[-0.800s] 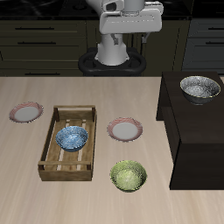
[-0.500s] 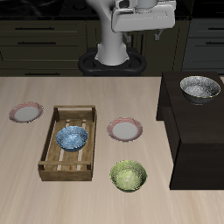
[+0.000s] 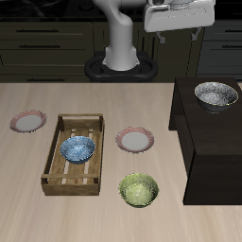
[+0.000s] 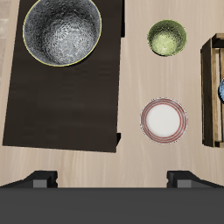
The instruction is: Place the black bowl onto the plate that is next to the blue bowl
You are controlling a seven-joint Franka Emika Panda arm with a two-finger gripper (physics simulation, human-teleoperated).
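Observation:
The black bowl [image 3: 216,95], with a silvery speckled inside, sits on a dark raised block [image 3: 194,123]; it also shows in the wrist view [image 4: 61,31]. The plate [image 3: 134,141] with a pink-red rim lies on the table beside the wooden tray that holds the blue bowl [image 3: 77,148]; the plate shows in the wrist view too [image 4: 164,119]. My gripper [image 3: 180,34] is open and empty, high above the table's back, farther back than the black bowl. In the wrist view [image 4: 112,179] its fingertips [image 4: 39,180] stand wide apart.
A wooden tray [image 3: 55,159] holds the blue bowl. A second identical plate [image 3: 28,120] lies beyond the tray, away from the block. A yellow-green bowl [image 3: 139,189] sits near the table's front edge. The dark block [image 4: 61,105] is a tall obstacle.
My gripper has moved sideways at the same height, from above the robot's base toward the side where the black bowl stands. Nothing on the table has moved.

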